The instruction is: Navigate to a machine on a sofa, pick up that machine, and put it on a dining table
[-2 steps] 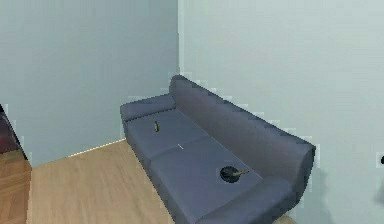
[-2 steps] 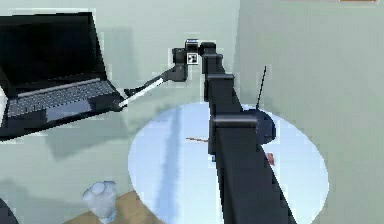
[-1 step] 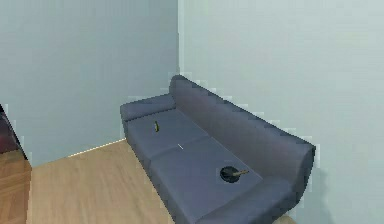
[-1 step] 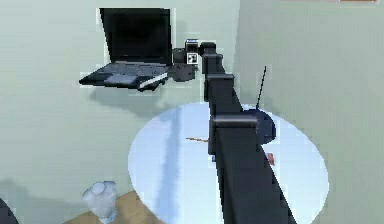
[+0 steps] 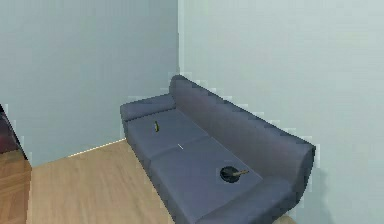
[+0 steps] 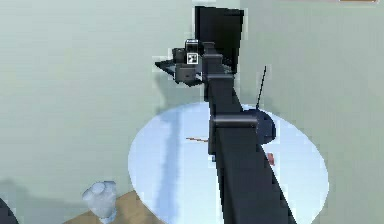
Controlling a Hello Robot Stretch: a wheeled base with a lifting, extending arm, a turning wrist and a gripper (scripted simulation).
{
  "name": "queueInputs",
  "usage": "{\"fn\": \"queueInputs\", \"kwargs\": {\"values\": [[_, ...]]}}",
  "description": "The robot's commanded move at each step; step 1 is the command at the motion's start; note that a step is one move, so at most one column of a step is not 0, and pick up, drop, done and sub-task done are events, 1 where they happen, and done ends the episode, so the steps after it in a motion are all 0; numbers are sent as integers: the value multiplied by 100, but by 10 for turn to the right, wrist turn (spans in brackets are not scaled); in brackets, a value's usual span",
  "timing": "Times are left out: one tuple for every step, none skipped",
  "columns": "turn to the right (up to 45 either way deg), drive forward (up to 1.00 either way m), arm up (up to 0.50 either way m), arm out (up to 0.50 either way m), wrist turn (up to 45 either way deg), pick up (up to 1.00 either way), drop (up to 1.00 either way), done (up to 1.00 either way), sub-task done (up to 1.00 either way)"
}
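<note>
A dark blue-grey sofa stands along the right wall in the forward view. On its near seat lies a small dark round thing with a short handle, a pan. A small dark upright item sits on the far seat, and a thin pale stick lies mid-seat. In the arm side view the arm stretches out over a round pale table. The gripper is past the table's far edge, against the wall. I cannot tell whether it holds anything.
A black screen stands behind the arm's end. On the table are a dark blue object with a thin antenna, a thin reddish stick and a small red bit. A clear glass-like vessel stands at lower left. Wooden floor lies before the sofa.
</note>
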Motion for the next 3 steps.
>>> {"fn": "queueInputs", "kwargs": {"values": [[0,0,0,0,450,0,0,0,0],[0,0,-8,0,0,0,0,0,0],[0,0,-32,0,0,0,0,0,0]]}}
